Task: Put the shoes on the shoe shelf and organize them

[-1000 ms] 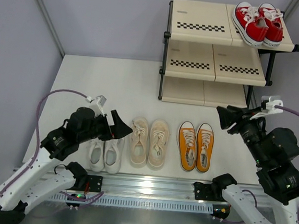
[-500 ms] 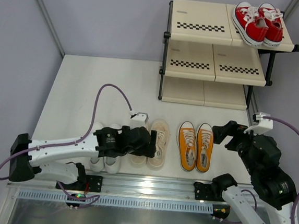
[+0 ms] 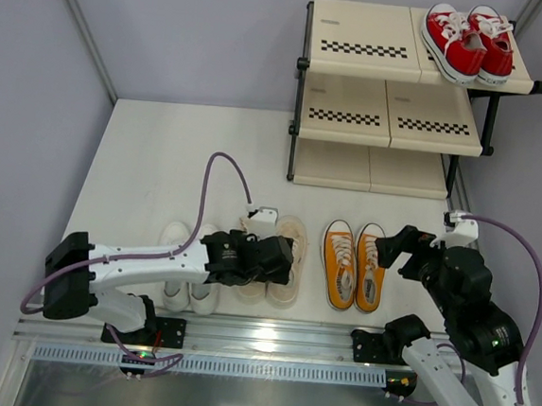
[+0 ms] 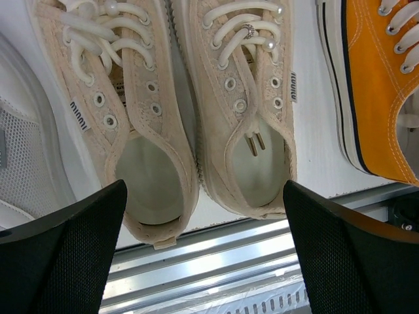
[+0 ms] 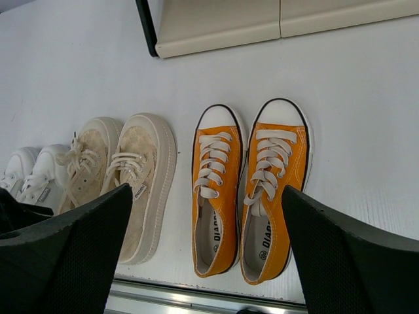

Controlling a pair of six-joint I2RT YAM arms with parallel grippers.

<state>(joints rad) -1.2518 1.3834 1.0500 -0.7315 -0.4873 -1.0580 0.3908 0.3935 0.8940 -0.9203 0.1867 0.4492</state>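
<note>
Left end effector (image 4: 204, 216) spread, over heels of cream-beige lace-up sneakers (image 4: 242, 98), long axis near-far. Right end effector (image 5: 206, 196) spread, orange-yellow canvas sneakers (image 5: 272, 163) just left of it.

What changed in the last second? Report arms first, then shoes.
The left gripper swung rightward from beside the white pair to hover, open, over the cream-beige pair. The right gripper drew back toward the near edge, by the orange pair, open. Nothing was gripped or released. Every pair and the shelf stayed put, red pair on top.
</note>
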